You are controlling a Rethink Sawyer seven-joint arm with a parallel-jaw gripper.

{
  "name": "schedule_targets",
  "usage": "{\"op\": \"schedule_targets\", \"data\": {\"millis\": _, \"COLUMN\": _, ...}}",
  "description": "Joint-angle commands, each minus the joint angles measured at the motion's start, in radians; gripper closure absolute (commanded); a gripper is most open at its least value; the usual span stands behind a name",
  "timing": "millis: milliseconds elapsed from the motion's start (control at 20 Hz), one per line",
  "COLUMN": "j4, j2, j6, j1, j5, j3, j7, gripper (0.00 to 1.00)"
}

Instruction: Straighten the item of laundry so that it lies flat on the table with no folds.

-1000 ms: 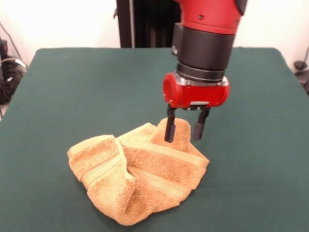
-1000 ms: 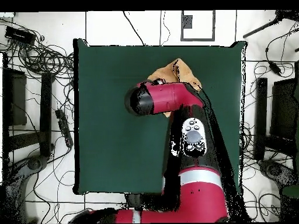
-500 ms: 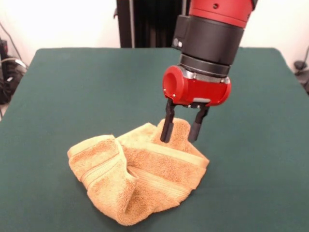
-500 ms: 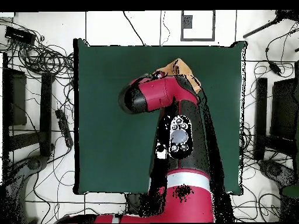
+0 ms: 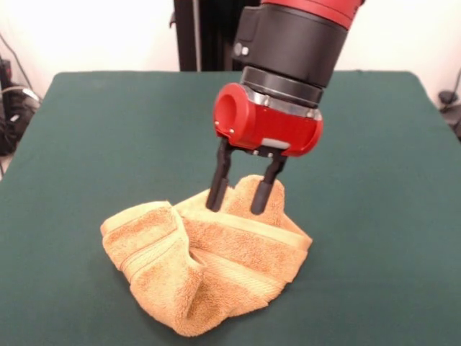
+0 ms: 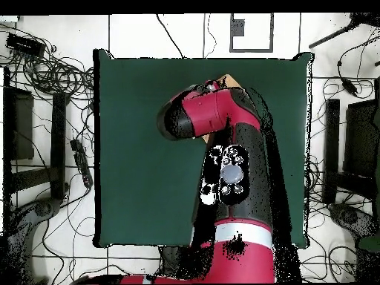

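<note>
Where the front view cuts the arm off at the top edge, shows only wrist and gripper (image 5: 235, 196): fingers spread, empty, hovering near a raised fold at the back of the towel (image 5: 205, 254). Towel crumpled, near the front edge of the green table (image 5: 86, 144); underside hidden. From overhead, mostly covered by the arm; just an orange corner (image 6: 226, 79) visible near the table's (image 6: 141, 148) far edge. Cables (image 6: 44, 70) and tiled floor around.

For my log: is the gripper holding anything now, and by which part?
Nothing is held. The gripper is open over the towel, near its raised fold.
</note>
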Motion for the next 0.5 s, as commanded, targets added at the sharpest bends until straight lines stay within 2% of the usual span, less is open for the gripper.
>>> {"op": "schedule_targets", "data": {"millis": 50, "j4": -0.009, "j2": 0.056, "j6": 0.083, "j1": 0.015, "j5": -0.061, "j3": 0.021, "j7": -0.028, "gripper": 0.0}}
{"op": "schedule_targets", "data": {"millis": 500, "j4": -0.008, "j2": 0.11, "j6": 0.012, "j1": -0.007, "j5": -0.091, "j3": 0.018, "j7": 0.011, "gripper": 0.0}}
